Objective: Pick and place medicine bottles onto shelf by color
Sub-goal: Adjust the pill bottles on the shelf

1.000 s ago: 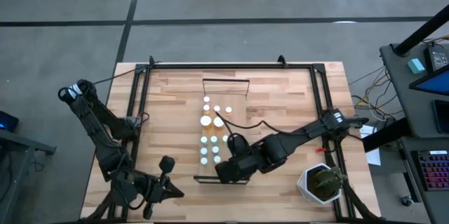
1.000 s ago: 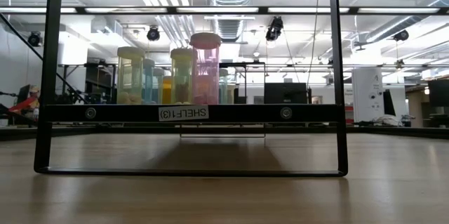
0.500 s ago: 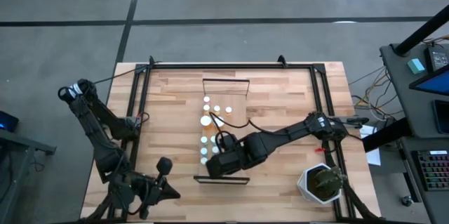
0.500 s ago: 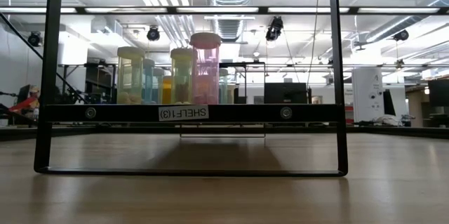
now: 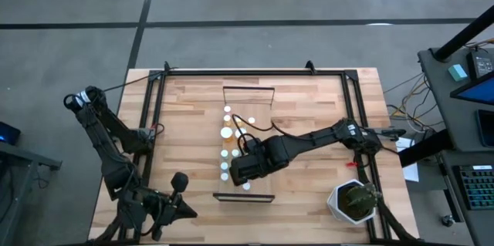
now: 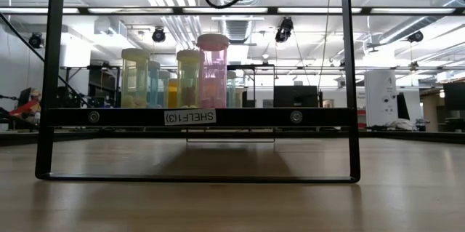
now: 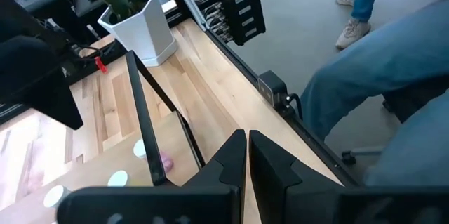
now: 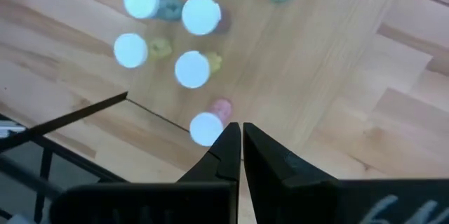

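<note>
Partly hidden under the right arm in the high view: several medicine bottles on the shelf, caps too small there to sort by body colour. Cut off at the low view's upper edge: dark parts of an arm, gripper fingertips in sight. Seen only from the waist down in the left wrist view: a seated person in blue trousers, with a second person's legs and shoe clipped by the frame. Partly screened behind the right gripper: a pink bottle. Blurred across the right wrist view: bottle bodies below bright caps.
</note>
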Available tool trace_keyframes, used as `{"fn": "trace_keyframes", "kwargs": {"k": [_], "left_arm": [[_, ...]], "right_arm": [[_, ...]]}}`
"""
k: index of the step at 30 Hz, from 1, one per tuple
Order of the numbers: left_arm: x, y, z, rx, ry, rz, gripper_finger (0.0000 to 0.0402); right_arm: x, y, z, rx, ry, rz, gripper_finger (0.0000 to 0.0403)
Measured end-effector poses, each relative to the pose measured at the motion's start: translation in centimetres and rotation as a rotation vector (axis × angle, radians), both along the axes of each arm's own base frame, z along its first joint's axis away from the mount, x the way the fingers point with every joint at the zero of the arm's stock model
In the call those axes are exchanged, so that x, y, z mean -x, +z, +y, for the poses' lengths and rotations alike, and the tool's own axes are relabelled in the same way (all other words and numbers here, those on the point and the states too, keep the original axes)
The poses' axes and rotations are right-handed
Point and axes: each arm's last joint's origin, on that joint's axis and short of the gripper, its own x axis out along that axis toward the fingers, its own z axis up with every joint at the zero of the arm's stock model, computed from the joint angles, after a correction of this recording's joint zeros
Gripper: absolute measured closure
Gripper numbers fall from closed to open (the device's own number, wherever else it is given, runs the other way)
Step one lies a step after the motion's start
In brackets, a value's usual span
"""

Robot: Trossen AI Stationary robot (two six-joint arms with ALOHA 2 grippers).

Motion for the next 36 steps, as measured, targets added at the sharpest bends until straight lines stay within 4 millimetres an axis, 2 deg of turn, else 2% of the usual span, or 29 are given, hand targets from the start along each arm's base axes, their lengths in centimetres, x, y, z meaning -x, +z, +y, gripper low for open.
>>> {"fn": "trace_keyframes", "kwargs": {"k": [15, 25, 36], "left_arm": [[0.3, 0.0, -0.1, -0.001, -0.011, 0.0, 0.04], [0.3, 0.0, -0.2, -0.002, -0.012, 0.001, 0.04], [0.3, 0.0, -0.2, -0.003, -0.013, 0.001, 0.04]], "right_arm": [[-1.2, -3.6, -0.4, -0.159, 0.035, 0.047, 0.0394], [-1.2, -5.1, -0.6, -0.187, 0.091, 0.08, 0.0394], [-1.9, -6.4, -0.6, -0.216, 0.138, 0.027, 0.0394]]}}
